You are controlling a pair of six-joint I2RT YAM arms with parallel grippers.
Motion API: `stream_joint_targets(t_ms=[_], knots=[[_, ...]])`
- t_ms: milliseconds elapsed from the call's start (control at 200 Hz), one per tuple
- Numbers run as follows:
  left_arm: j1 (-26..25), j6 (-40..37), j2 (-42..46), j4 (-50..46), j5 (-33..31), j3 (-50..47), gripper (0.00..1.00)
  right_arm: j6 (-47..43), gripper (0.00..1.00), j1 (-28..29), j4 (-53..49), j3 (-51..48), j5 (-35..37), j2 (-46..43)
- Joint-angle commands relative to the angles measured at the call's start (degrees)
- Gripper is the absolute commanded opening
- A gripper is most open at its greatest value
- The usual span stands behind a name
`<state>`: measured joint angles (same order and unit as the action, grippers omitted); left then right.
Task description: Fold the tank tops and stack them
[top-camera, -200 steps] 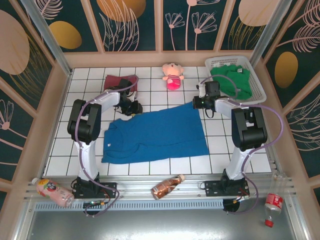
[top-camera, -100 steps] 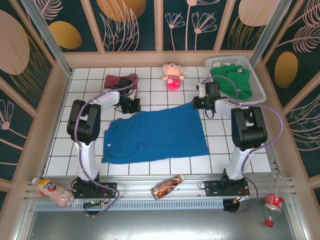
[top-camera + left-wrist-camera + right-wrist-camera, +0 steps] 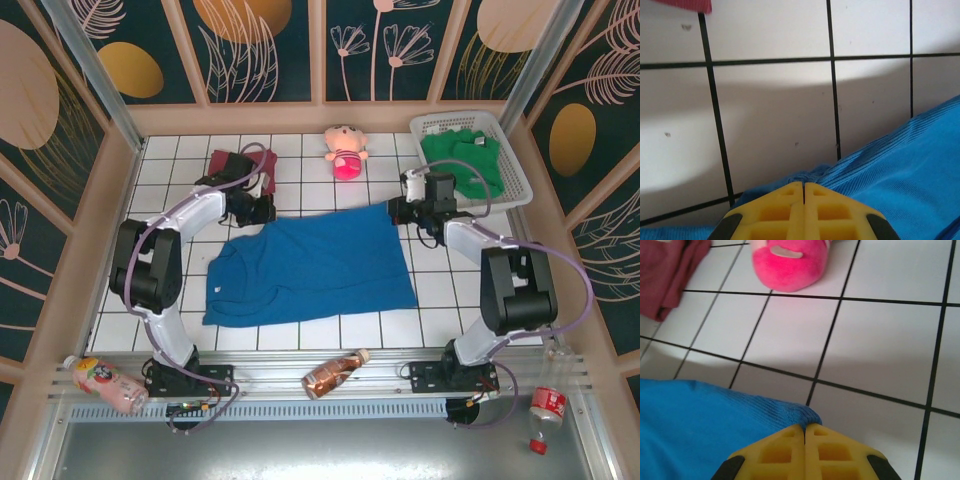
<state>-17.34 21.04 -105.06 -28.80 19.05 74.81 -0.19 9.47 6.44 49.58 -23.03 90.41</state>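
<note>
The blue tank top [image 3: 900, 165] is matt, finely ribbed cloth; the bench [image 3: 775, 110] is smooth white tile; the doll [image 3: 790, 267] is fuzzy plush.

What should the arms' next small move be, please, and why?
Probably lift both slightly and draw the far edge toward the near one: the left gripper and right gripper are each shut on a far corner of the blue tank top, whose far edge is already off the table.

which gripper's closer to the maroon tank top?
Left. The left gripper, shut on the blue tank top, sits close by the maroon tank top; the right gripper is far to its right.
</note>
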Motion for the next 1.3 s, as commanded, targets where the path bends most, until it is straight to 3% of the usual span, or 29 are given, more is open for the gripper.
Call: stream_joint_targets(t_ms=[0,265,841,1151,1296], knots=[[-1.0,-1.0,3.1,1.6,0.4,-2.2,0.0,-1.8,0.0,-0.1,-0.6,-3.4,-2.6,-4.0],[-2.3,-0.3,8.1,3.6,0.3,-8.6,0.0,-8.4,0.0,-0.2,-8.9,-7.5,1.3,-9.2],[-5.3,1.6,11.8,6.1,1.3,-20.6,0.03,-14.8,0.0,0.3,-14.6,-13.3,7.8,-12.4],[-5.4,0.1,9.5,4.1,0.4,-21.6,0.11,-17.4,0.01,4.2,-16.3,-14.3,13.8,-11.0],[-5.4,-1.0,10.2,1.2,0.5,-20.2,0.19,-17.7,0.1,4.5,-19.2,-12.9,14.9,-11.3]])
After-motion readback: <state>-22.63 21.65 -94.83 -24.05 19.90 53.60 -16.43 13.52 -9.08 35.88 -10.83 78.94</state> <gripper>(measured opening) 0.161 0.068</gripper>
